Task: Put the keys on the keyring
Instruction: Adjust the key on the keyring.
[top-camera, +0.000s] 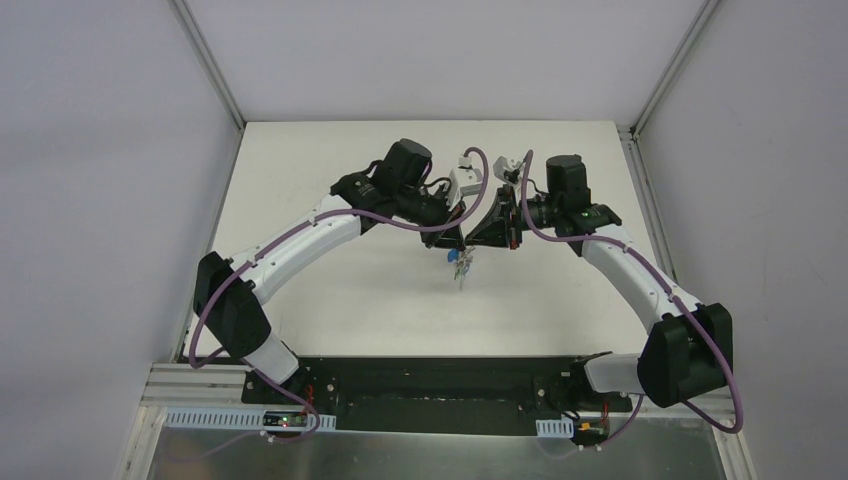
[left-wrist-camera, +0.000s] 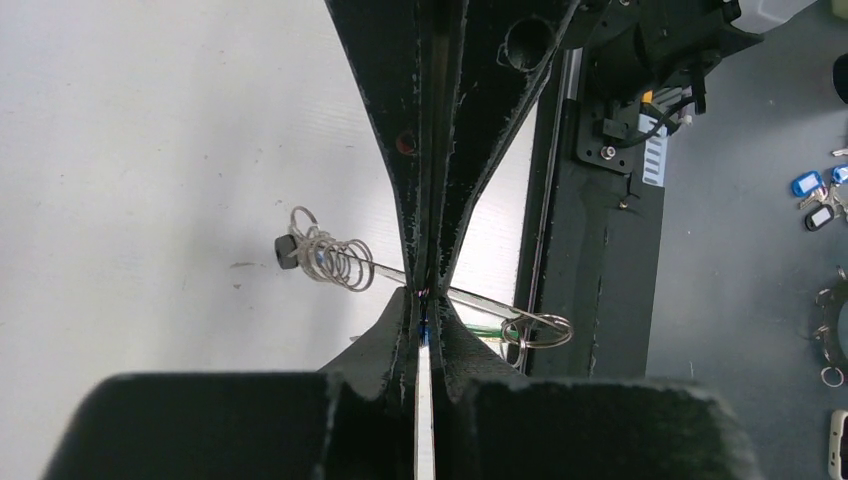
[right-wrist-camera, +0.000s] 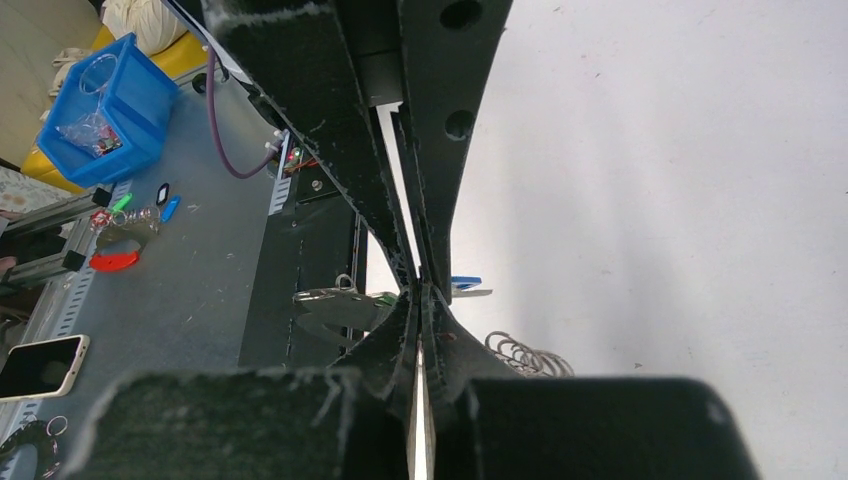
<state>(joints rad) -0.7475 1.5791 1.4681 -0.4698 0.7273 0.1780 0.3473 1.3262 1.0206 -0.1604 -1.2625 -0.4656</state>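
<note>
Both grippers meet tip to tip above the middle of the table. My left gripper (top-camera: 460, 240) (left-wrist-camera: 422, 318) is shut, with a sliver of blue between its pads; the blue key (right-wrist-camera: 465, 285) sticks out beside its fingers in the right wrist view. My right gripper (top-camera: 478, 238) (right-wrist-camera: 420, 296) is shut where the keyring's thin pale loop (left-wrist-camera: 480, 300) crosses. The loop carries a bunch of small metal rings (left-wrist-camera: 332, 258) (right-wrist-camera: 525, 354) and a black tag (left-wrist-camera: 287, 252). The green key (right-wrist-camera: 385, 297) hangs at the loop's other end by a split ring (left-wrist-camera: 540, 330). The keys dangle below the grippers (top-camera: 460, 268).
The white table (top-camera: 330, 300) ends at the black base plate (top-camera: 440, 385) in front. Beyond it is a grey bench with a blue bin (right-wrist-camera: 100, 110), a phone (right-wrist-camera: 40, 365) and spare key fobs (left-wrist-camera: 815, 195). White walls close in left, right and back.
</note>
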